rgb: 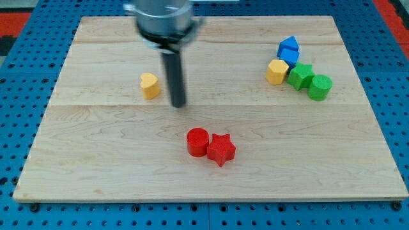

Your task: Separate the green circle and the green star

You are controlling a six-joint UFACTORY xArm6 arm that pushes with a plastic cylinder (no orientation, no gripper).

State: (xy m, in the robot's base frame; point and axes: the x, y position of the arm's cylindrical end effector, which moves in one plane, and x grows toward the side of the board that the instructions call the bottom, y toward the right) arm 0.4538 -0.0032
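The green circle [320, 87] sits at the view's right, touching the green star [300, 76] just to its upper left. My tip [178, 103] is near the board's middle, far to the left of both green blocks. It stands just right of a yellow block [150, 85], apart from it.
A yellow hexagon [277, 71] touches the green star's left side. Two blue blocks [289, 51] sit above them. A red circle [197, 141] and a red star [220, 149] touch each other below my tip. The wooden board [96, 160] lies on a blue pegboard.
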